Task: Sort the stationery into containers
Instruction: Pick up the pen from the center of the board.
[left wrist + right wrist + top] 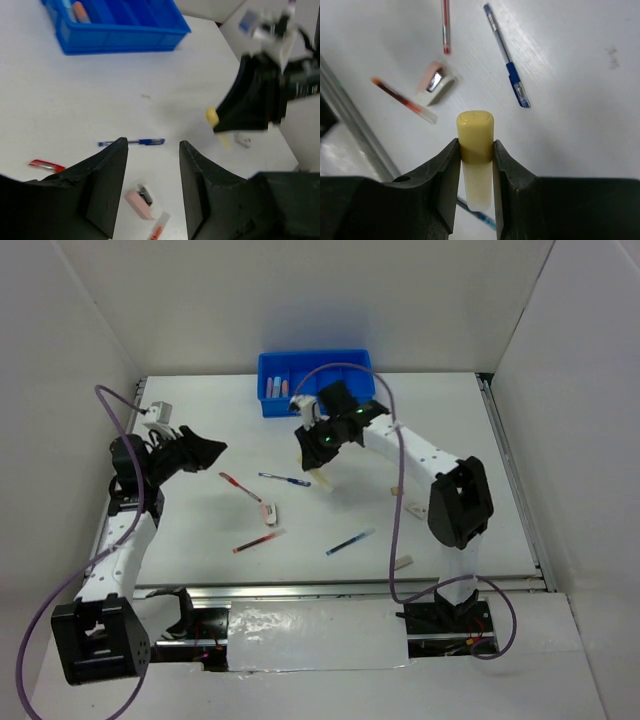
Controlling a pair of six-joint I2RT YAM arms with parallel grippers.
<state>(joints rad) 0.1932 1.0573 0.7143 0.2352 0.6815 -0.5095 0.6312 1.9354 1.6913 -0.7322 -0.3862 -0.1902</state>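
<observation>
The right end effector (pixel 476 146) clamps the pale yellow bar (pixel 475 122) mid-frame, below the blue tray (pixel 315 354). Held near one end, it may pivot and slip. The left end effector (pixel 152 150) gapes empty.

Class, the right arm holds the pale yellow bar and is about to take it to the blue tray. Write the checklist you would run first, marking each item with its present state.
1. Grip: the right gripper clamps the pale yellow bar from both sides: ok.
2. Bar lifted off the table: ok, by the look of it.
3. Left gripper out of the way, open and empty: ok.
4. Free room in the blue tray: ok; its right compartments look empty.
5. Height enough to clear the tray's wall: cannot tell.
</observation>
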